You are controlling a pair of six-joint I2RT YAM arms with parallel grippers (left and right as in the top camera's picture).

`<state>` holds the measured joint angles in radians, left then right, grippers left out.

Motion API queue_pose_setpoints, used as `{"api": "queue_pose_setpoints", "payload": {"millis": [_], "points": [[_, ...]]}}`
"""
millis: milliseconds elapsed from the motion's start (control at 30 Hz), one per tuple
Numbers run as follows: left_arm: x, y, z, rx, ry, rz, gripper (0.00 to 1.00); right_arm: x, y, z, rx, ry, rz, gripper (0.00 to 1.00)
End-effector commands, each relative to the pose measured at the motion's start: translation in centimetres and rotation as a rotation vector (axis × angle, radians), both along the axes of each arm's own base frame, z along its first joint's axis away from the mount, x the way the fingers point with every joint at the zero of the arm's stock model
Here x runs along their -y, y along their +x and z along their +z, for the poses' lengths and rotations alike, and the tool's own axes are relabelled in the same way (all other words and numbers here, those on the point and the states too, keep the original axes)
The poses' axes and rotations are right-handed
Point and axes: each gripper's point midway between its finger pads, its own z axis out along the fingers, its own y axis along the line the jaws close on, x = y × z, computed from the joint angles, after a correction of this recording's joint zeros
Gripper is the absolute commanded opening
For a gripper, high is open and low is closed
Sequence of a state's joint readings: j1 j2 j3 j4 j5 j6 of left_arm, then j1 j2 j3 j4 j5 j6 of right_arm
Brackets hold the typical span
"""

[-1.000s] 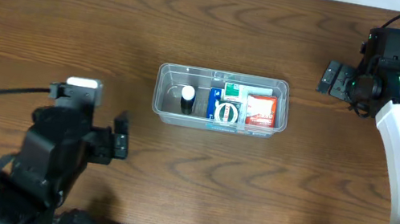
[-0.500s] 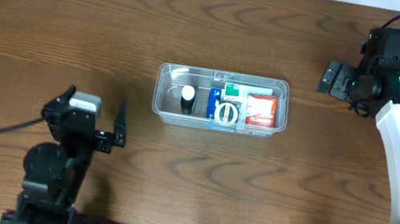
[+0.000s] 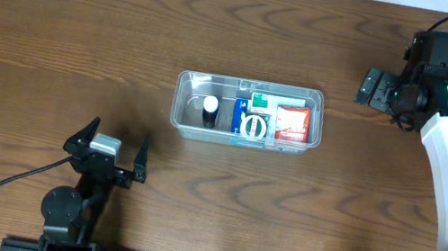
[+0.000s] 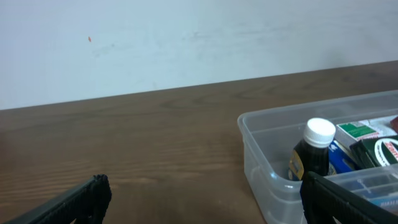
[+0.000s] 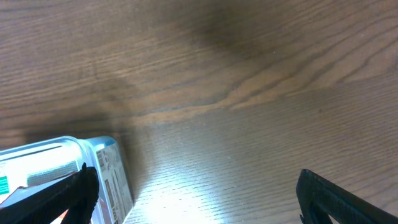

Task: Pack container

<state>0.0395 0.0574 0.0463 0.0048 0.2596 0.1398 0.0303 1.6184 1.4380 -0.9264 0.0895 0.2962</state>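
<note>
- Well, my left hand hangs well above the near left of the worktop, with its two fingers spread wide apart and nothing between them.
- In the left wrist view my dark fingers only show at the bottom corners, and the brown wood lies between them.
- The tub stands upright in the middle of the worktop, its long side running left to right and its top open. It is well apart from both of my hands.
- At its left end a dark bottle with a white cap stands upright.
- Just right of the bottle is a blue box, then a green-and-white box against the far wall.
- A dark green box with a round white print lies in front of those two boxes.
- A red box fills the right end of the tub.
- My right hand hangs at the far right, beyond the tub's right end and clear of it. Its fingers are apart and it holds nothing; its wrist view shows bare wood between the tips.
</note>
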Motion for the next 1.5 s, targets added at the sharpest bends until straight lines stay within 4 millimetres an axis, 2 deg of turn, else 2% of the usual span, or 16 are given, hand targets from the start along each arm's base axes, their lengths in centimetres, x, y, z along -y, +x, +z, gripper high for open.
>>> {"api": "queue_pose_setpoints", "payload": {"millis": [0, 100, 1200, 1300, 1467], "points": [[0.1, -0.1, -1.0, 0.006, 0.019, -0.012, 0.98, 0.2, 0.1, 0.2, 0.004, -0.005, -0.01, 0.99], [0.1, -0.2, -2.1, -0.034, 0.018, -0.01, 0.98, 0.2, 0.1, 0.2, 0.004, -0.005, -0.01, 0.99], [0.0, -0.2, -2.1, -0.037, 0.017, -0.006, 0.98, 0.2, 0.1, 0.2, 0.004, -0.005, -0.01, 0.99], [0.0, -0.2, -2.1, -0.037, 0.017, -0.006, 0.98, 0.8, 0.1, 0.2, 0.003, -0.039, -0.019, 0.99], [0.0, -0.2, -2.1, -0.037, 0.017, -0.006, 0.98, 0.7, -0.5, 1.6, 0.034, -0.042, -0.015, 0.99]]}}
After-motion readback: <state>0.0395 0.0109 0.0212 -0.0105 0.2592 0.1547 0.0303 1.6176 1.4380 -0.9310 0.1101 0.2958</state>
